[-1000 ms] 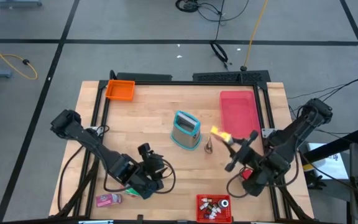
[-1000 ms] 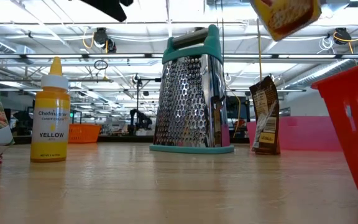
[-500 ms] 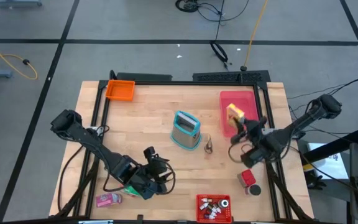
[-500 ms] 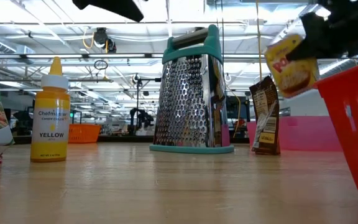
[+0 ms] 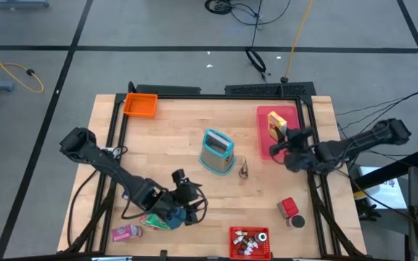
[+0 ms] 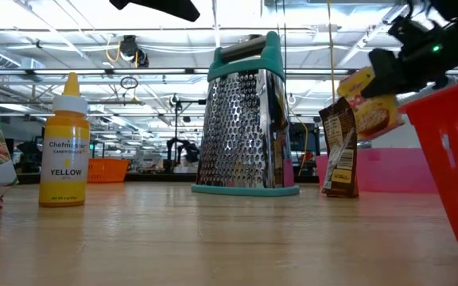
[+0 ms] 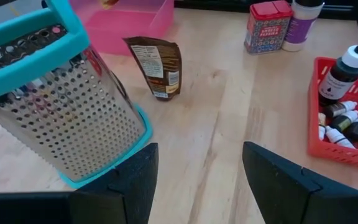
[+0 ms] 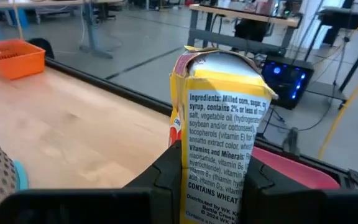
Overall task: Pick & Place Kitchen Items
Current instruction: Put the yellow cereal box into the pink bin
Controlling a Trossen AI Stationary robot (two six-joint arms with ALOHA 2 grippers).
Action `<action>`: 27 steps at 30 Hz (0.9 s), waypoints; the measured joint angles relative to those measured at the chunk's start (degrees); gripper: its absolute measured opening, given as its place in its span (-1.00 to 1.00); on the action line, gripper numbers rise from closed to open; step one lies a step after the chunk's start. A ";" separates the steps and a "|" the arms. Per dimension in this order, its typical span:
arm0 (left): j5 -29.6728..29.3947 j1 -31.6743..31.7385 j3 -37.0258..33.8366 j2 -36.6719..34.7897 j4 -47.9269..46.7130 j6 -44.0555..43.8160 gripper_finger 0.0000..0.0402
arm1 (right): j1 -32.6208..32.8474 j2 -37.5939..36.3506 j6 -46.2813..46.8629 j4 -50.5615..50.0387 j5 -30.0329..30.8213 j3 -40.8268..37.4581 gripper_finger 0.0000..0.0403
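Yellow packet (image 5: 275, 122) clamped in right end effector (image 5: 284, 139) over pink tray (image 5: 290, 116).

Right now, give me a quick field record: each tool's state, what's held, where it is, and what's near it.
right tool: shut on yellow cereal box, held over the flat pink tray
left tool: open, empty, raised over the near table area, just left of the middle
ahead of left tool: steel grater with teal frame, small brown pouch
near edge: red basket of tiny bottles
right side: red-lidded canister
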 joint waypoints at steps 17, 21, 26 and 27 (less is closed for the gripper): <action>0.02 3.55 0.02 0.00 0.12 4.05 0.17 | -32.11 -1.64 -28.37 42.08 -32.22 -15.24 -0.64; 0.10 4.82 0.02 0.00 0.11 4.54 0.17 | -36.31 -0.68 -30.53 43.86 -35.66 -15.22 -0.64; 0.19 6.02 0.02 0.00 0.11 5.70 0.17 | -40.71 1.99 -32.47 45.34 -39.57 -15.22 -0.64; 0.20 6.25 0.02 0.00 0.09 5.94 0.17 | -41.60 2.83 -32.71 46.70 -40.41 -15.22 -0.64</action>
